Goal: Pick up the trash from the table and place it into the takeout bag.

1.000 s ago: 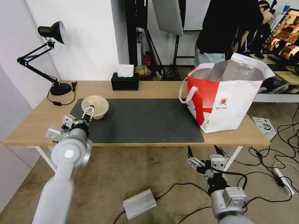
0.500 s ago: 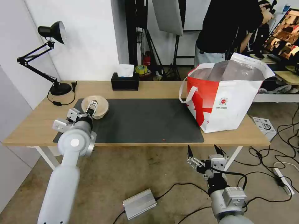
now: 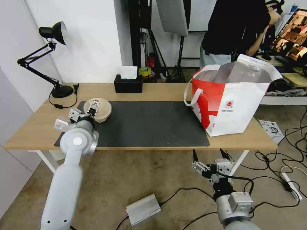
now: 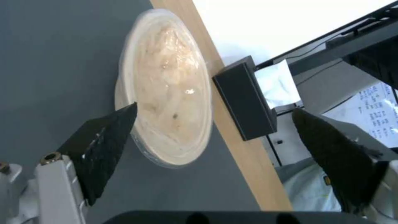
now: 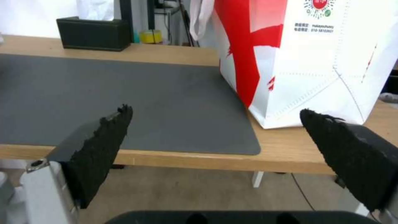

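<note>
Left gripper (image 3: pixel 92 107) sits over the near rim of the beige paper-pulp bowl (image 3: pixel 101 108), fingers spread wide. In the left wrist view one black fingertip (image 4: pixel 110 137) overlaps the bowl's (image 4: pixel 166 102) rim without touching it; the other fingertip (image 4: pixel 331 155) stands well apart on the far side, not touching. Nothing pinched.

Bowl rests upright on the dark grey mat (image 3: pixel 150 123), at the mat's far left corner, on the bench (image 3: pixel 160 91). Pale residue visible inside the bowl.

Right gripper (image 3: pixel 209 156) hangs below the bench's front edge, toward the robot's right, fingers spread and empty. Its wrist view looks across the mat (image 5: pixel 104 96) at the takeout bag (image 5: pixel 315 59).

Takeout bag (image 3: pixel 233 102) stands upright on the right end of the bench, just beside the mat's right edge, mouth open, silvery lining showing.

Black tissue box (image 3: pixel 128 83) at the bench's back edge, behind the mat. Black desk lamp (image 3: pixel 48 57) at the far left corner.
</note>
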You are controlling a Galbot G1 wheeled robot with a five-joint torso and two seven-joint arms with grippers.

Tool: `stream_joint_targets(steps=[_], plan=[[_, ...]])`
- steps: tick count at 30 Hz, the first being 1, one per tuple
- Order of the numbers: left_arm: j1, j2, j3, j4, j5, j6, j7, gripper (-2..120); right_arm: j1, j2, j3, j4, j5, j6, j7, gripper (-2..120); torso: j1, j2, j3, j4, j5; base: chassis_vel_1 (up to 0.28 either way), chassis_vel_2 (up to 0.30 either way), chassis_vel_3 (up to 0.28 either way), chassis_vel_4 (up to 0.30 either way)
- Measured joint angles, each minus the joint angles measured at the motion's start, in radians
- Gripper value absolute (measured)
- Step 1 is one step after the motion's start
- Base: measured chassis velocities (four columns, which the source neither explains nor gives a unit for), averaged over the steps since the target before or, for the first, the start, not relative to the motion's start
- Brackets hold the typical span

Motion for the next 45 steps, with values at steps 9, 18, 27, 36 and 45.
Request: stream_joint_targets(steps=[9,18,27,36,45], plan=[[-0.012,0.008,-0.001,-0.005,0.022,-0.003,-0.071,100,0.0,0.0,0.0,0.0,0.0,0.0,0.0,100,0.0,0.0,0.0,0.0,0.0,0.0,0.0,0.0,0.0],[-0.031,-0.004,0.012,0.022,0.031,-0.004,-0.107,100,0.0,0.0,0.0,0.0,0.0,0.0,0.0,100,0.0,0.0,0.0,-0.0001,0.0,0.0,0.0,0.0,0.0],[-0.06,-0.023,0.032,0.057,0.04,-0.001,-0.142,100,0.0,0.0,0.0,0.0,0.0,0.0,0.0,100,0.0,0.0,0.0,0.0,0.0,0.0,0.0,0.0,0.0],[-0.086,-0.037,0.043,0.094,0.043,0.001,-0.155,100,0.0,0.0,0.0,0.0,0.0,0.0,0.0,100,0.0,0.0,0.0,-0.0001,0.0,0.0,0.0,0.0,0.0],[-0.108,-0.048,0.059,0.136,0.057,0.002,-0.161,100,0.0,0.0,0.0,0.0,0.0,0.0,0.0,100,0.0,0.0,0.0,0.0,0.0,0.0,0.0,0.0,0.0]])
